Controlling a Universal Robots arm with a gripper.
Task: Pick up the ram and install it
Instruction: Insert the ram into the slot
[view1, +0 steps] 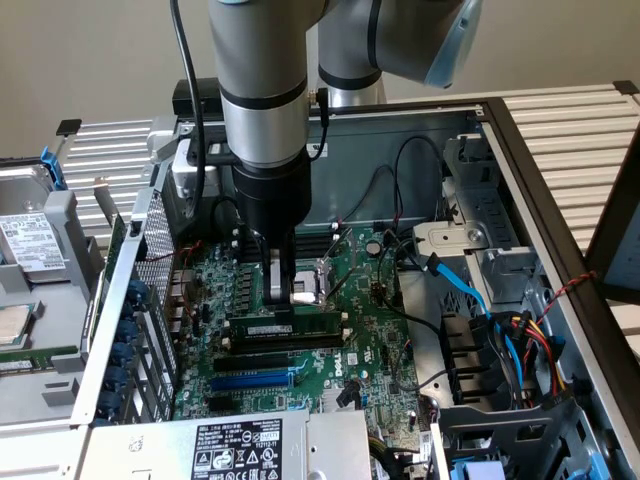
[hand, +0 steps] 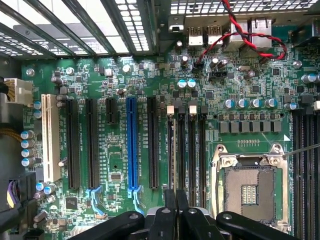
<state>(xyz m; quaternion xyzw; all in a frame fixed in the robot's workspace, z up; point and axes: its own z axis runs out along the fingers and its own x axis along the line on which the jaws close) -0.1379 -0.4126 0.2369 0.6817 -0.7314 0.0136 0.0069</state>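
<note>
**Gripper clamps memory stick over the board's slots**

In the exterior view the arm reaches straight down into an open computer case (view1: 400, 130). Its gripper (view1: 284, 305) has its fingers pinched onto the top edge of the ram (view1: 310, 326). The ram stands on its long edge, label facing the camera, right at the long black slots (view1: 280, 345) on the motherboard (view1: 370, 330). It lies just beside the processor socket (view1: 312, 285). Whether it is seated in a slot or just above one cannot be told.

A blue slot (view1: 250, 380) lies a little farther from the socket.

From the wrist view the gripper (hand: 175, 192) shows its two dark fingers (hand: 170, 210) drawn close together. They line up with the row of black slots (hand: 192, 150), between the blue slot (hand: 131, 145) and the socket (hand: 248, 187). Red and black twisted wires (hand: 240, 40) cross the board's far edge.
</note>
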